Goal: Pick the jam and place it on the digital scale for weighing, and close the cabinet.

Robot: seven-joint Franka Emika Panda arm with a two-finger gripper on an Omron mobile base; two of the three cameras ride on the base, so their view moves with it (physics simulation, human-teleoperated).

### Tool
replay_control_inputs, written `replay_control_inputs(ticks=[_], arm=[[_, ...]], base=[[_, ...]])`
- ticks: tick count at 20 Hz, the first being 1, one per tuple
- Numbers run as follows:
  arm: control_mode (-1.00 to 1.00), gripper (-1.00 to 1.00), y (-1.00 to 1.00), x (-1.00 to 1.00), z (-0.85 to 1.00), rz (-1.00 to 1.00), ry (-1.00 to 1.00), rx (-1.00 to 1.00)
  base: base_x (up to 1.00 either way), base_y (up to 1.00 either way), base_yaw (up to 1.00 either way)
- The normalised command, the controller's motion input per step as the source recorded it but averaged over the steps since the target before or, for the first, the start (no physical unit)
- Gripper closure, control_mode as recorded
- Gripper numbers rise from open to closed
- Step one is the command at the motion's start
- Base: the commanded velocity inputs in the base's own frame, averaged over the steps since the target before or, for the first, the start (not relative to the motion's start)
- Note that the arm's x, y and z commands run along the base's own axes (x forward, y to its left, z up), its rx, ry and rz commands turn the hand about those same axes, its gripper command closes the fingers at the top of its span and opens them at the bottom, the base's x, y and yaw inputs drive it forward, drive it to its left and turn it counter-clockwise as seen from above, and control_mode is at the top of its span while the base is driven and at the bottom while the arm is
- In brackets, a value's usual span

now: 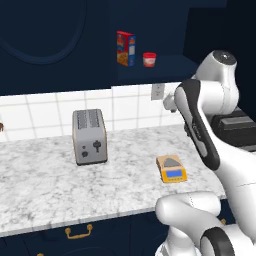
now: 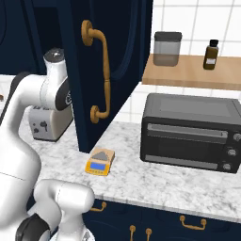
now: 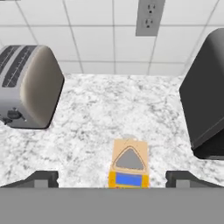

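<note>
Red-lidded jam [image 1: 149, 59] waits on the open cabinet [image 2: 113, 61] shelf beside the cereal box [image 1: 125, 48], so the wide-open, empty gripper [image 3: 112, 178] should rise and approach level.

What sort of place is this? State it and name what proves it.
A simulated home kitchen, by all signs: a toaster and a toaster oven stand on a marble counter against white wall tiles, under a navy wall cabinet holding a cereal box.

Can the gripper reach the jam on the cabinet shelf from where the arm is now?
Probably yes. The cabinet door stands open, and the jam sits at the shelf front beside the cereal box, with nothing before it. The open gripper now points down over the digital scale, so the arm must rise.
</note>
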Motion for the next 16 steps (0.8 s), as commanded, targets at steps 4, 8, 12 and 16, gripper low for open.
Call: replay_control_inputs(ticks=[4,8,12,16], arm=[[-1.00,-1.00,0.00,-0.15,0.73,0.00,-0.43,0.00],[-1.00,-1.00,0.02,-0.04,0.88,0.00,-0.31,0.00],[-1.00,-1.00,0.06,0.00,0.71,0.00,-0.18,0.00],[-1.00,-1.00,0.10,0.05,0.50,0.00,-0.02,-0.02]], base=[[0.00,0.00,0.00],[0.00,0.00,0.00],[0.00,0.00,0.00],[0.00,0.00,0.00]])
